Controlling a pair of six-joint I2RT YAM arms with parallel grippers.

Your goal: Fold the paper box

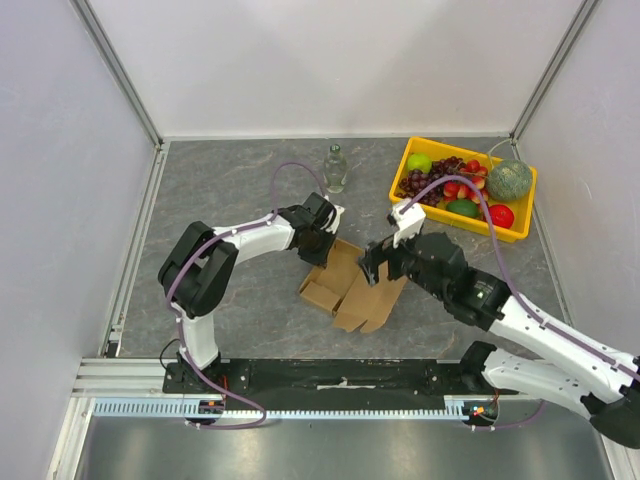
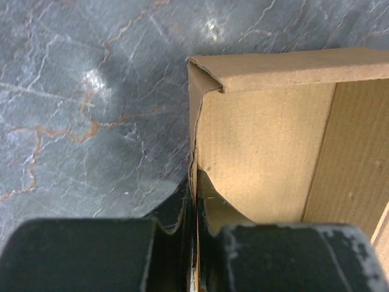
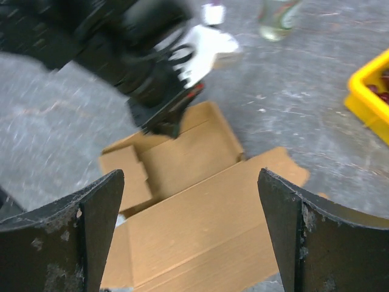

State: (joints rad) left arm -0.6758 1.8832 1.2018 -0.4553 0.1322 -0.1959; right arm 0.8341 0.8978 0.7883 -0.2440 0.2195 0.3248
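Note:
The paper box [image 1: 350,290] is brown cardboard, partly folded, lying mid-table with its flaps spread. My left gripper [image 1: 322,250] is at the box's far-left side, shut on an upright side wall. In the left wrist view that thin wall [image 2: 267,152] runs edge-on between the fingers of the left gripper [image 2: 196,182]. My right gripper [image 1: 372,265] hovers over the box's right side, open. The right wrist view shows the right gripper [image 3: 189,173] spread wide above a flat panel of the box [image 3: 206,225], touching nothing, with the left gripper [image 3: 159,125] beyond it.
A yellow tray [image 1: 455,142] with fruit stands at the back right, its corner [image 3: 371,91] also showing in the right wrist view. A clear glass bottle [image 1: 335,168] stands behind the box. White walls enclose the grey marble-patterned table.

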